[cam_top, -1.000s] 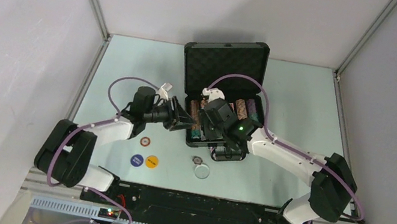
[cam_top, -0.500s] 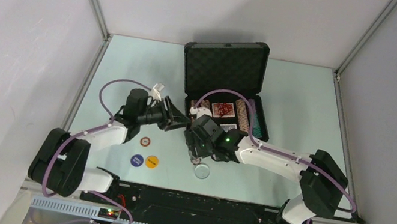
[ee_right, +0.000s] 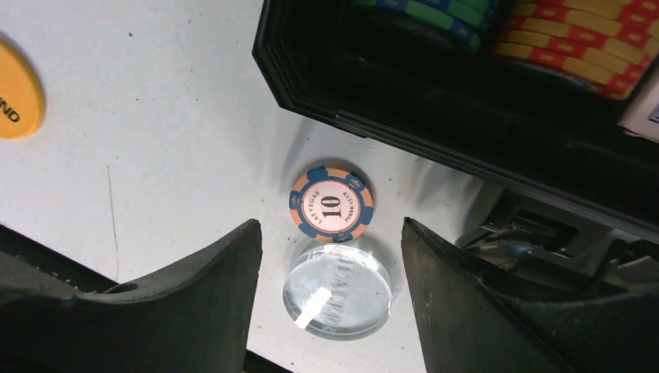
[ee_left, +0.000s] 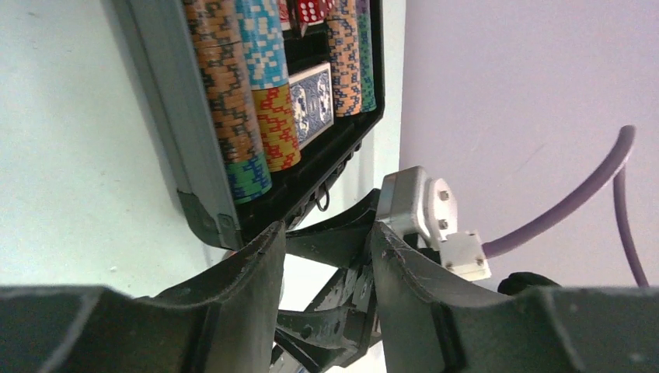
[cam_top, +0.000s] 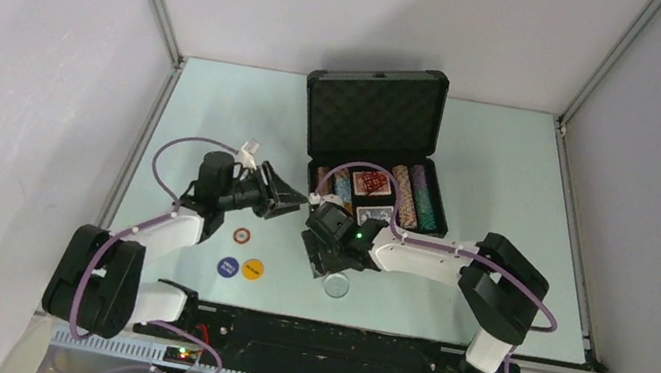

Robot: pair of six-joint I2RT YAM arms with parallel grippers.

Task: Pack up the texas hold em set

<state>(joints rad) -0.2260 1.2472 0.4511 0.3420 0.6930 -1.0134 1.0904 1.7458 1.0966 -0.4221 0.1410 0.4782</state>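
At the near bench (cam_top: 216,117) edge the right tool (ee_right: 330,225), just pulled back out of the case (cam_top: 373,118), hangs spread wide and empty over the clear button (ee_right: 338,289) and a loose orange-and-blue chip (ee_right: 332,203), likely its next pick. Beyond, the left tool (ee_left: 326,233), half spread and empty, has backed off the open case, which already holds chip rows (ee_left: 260,101) and card decks (cam_top: 370,184)

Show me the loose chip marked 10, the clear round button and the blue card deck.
chip marked 10 (ee_right: 332,203), right wrist view, printed centre.
clear round button (ee_right: 338,291), right wrist view, top face.
blue card deck (ee_left: 312,102), left wrist view, patterned face.
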